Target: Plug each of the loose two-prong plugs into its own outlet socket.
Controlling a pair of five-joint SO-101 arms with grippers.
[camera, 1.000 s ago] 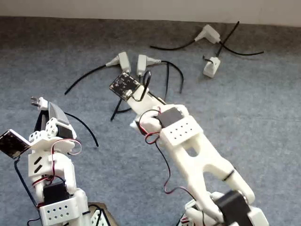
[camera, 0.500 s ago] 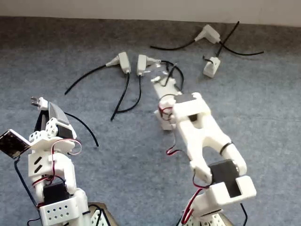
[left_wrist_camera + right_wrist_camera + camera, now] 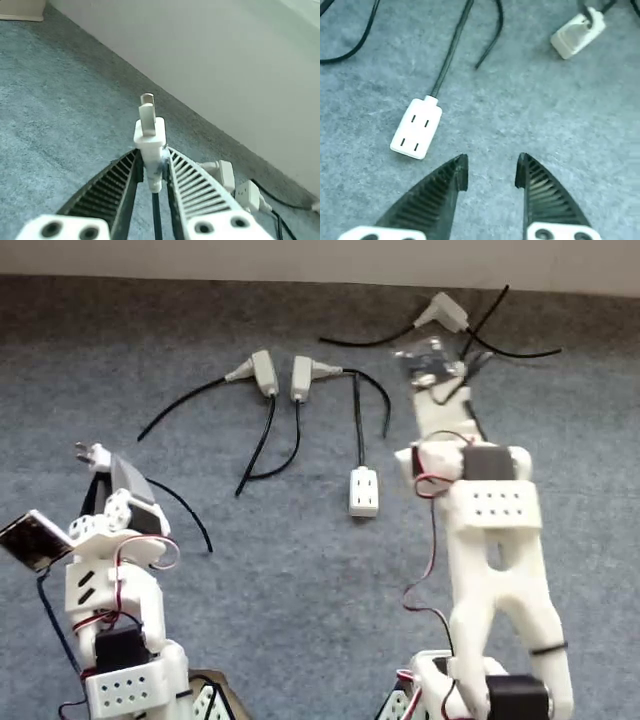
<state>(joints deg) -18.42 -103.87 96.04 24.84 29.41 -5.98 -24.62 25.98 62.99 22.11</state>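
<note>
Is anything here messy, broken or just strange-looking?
Nothing looks broken. Cords lie scattered and crossed on the carpet, and the left gripper holds one plug, prongs pointing away from the outlet socket.

White plug (image 3: 149, 136), black cord (image 3: 156, 216), probably grey carpet (image 3: 50, 100)

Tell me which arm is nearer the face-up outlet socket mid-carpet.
Right. The right arm, jaws open, is just beside the outlet socket; the left arm, jaws shut on a plug, is well away from it.
</note>
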